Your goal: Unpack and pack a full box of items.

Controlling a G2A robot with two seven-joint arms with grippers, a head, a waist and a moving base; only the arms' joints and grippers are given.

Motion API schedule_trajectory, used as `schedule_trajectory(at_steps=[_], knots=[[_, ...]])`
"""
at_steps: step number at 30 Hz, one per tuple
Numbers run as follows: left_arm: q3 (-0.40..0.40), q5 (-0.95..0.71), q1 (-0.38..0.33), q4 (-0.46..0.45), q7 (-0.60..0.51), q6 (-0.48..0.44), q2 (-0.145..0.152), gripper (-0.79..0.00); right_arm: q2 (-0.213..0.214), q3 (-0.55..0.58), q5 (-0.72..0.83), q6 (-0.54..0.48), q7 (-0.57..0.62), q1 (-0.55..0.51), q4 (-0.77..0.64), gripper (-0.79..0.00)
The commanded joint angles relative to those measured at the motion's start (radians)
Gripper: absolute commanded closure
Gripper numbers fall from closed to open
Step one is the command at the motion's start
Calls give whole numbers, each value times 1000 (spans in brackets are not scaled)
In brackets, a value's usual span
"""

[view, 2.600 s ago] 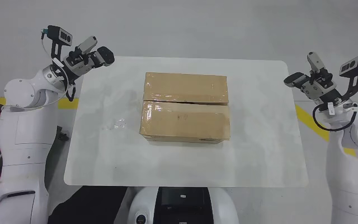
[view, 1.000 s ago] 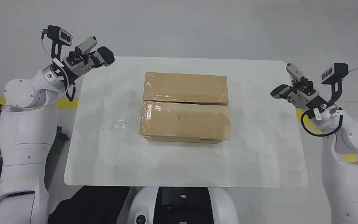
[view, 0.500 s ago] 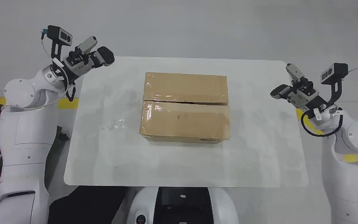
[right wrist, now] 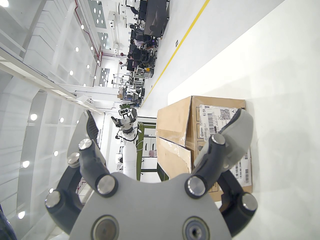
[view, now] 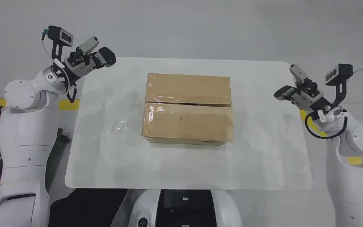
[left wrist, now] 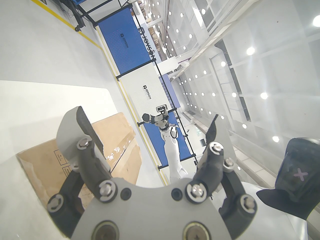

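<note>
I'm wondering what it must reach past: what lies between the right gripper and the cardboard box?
Nothing: in the top view, only bare table separates the right gripper from the cardboard box.

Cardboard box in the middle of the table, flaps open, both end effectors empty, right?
No: the top view shows the cardboard box with flaps shut. It is in the middle of the table, and the left end effector and right end effector are empty.

A box (view: 188, 109) sits on the table (view: 113, 164), midway between its left and right edges and nearer the far edge. The left gripper (view: 103, 52) hangs at the far left corner. The right gripper (view: 283, 81) hangs above the right edge, well apart from the box.
</note>
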Motion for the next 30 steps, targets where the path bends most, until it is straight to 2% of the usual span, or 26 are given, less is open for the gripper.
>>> schedule_trajectory(at_steps=[1, 6, 13, 18, 30], knots=[[0, 0, 0, 0, 0, 0, 0, -785, 3, -1, 6, -16, 36, 0, -8, -785], [0, 0, 0, 0, 0, 0, 0, -785, 7, -49, -9, -59, 120, -11, -10, -785], [0, 0, 0, 0, 0, 0, 0, -785, 7, -128, -7, -116, 179, 8, 17, -785], [0, 0, 0, 0, 0, 0, 0, -785, 7, -166, 12, -120, 215, 16, 34, -785], [0, 0, 0, 0, 0, 0, 0, -785, 7, -224, 25, -120, 197, 15, 18, -785]])
